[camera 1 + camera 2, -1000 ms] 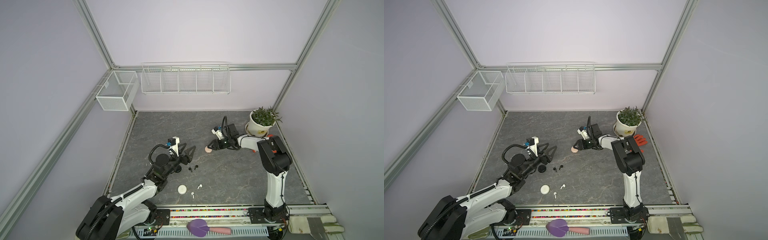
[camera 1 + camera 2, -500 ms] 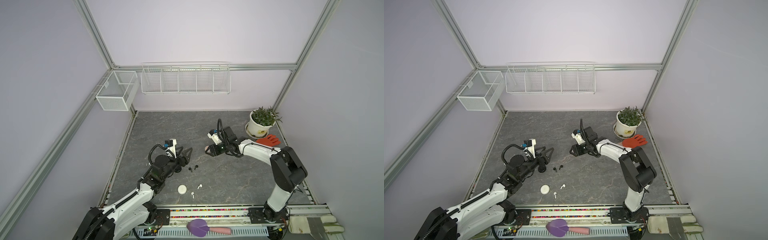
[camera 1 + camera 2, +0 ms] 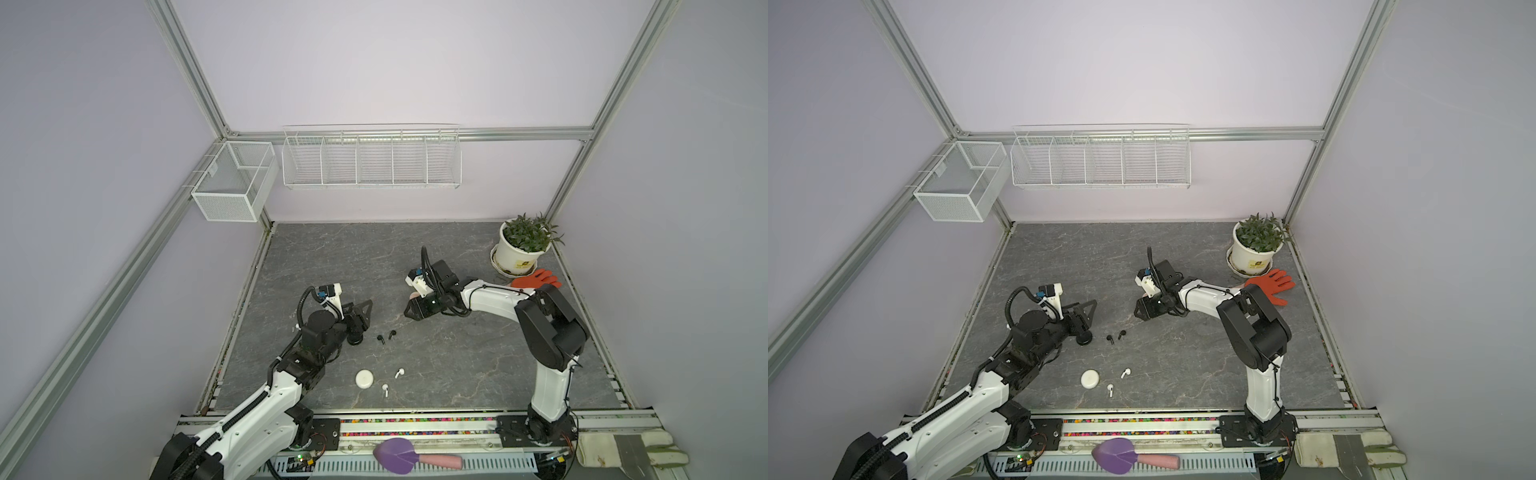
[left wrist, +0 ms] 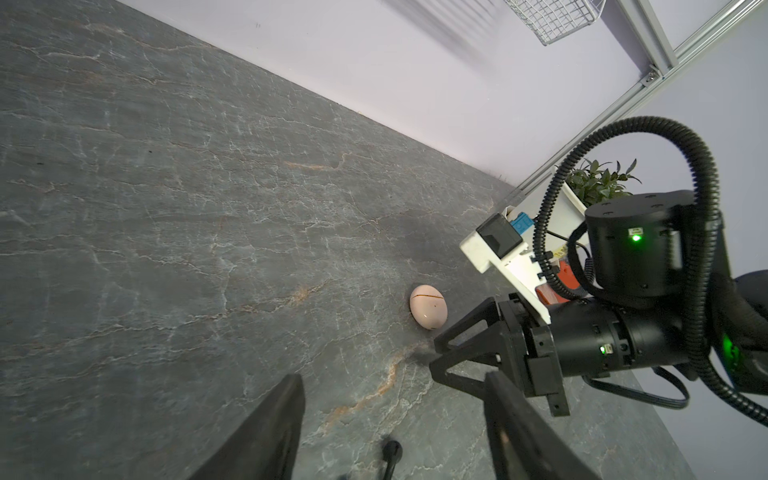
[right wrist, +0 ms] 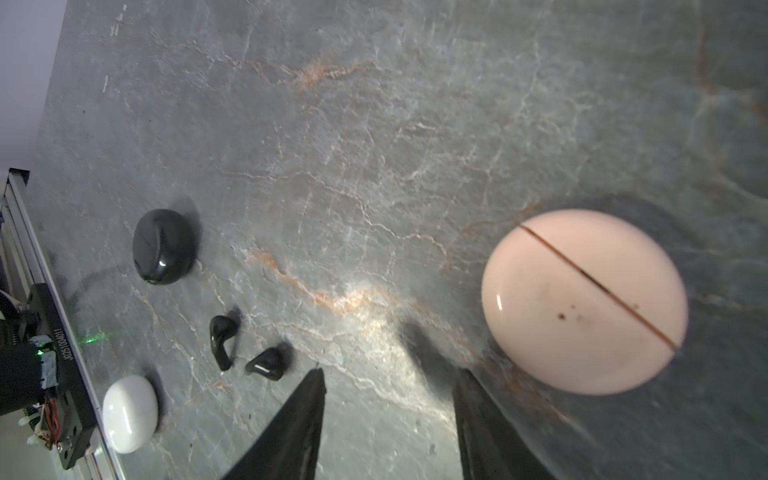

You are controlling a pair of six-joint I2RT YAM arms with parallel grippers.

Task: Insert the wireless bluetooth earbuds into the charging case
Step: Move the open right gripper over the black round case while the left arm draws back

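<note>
1. At the front rail, nearer than the white case (image 3: 365, 379), lies a purple scoop (image 3: 394, 454) with a pink handle. A black plate (image 5: 70, 395) there carries a white printed serial, too blurred to read.
2. The white case is a smooth round pebble lying flat on the grey marbled table (image 3: 457, 374).
3. Just beside the white case, toward the right arm, lie two tiny white stemmed buds, apart from it and from each other. The nearer white earbud (image 3: 385, 389) has its long axis running near to far, with the head at the far end and the stem toward the rail. The farther white earbud (image 3: 399, 372) lies slantwise, head turned away from the white case.
4. Beyond the white case lie two glossy buds. The first black earbud (image 5: 222, 340) shows a rounded head and a stem. The second black earbud (image 5: 266, 364) lies at an angle to it, with one end close to that stem's tip.
5. Beyond the white case toward the left arm sits the black case (image 5: 164, 246), a glossy dark pebble. Just beside it is the left gripper (image 4: 393, 378), jaws released and holding nothing.
6. Farther on, the right gripper (image 5: 390, 374) hangs low, jaws apart and empty. The pink case (image 5: 582, 301) lies just outside them. It is pale and egg-shaped, crossed by a dark seam, with a few specks.
7. Farthest from the white case stand a potted plant (image 3: 521, 249), its yellow label unreadable, and an orange glove (image 3: 536, 278).
</note>
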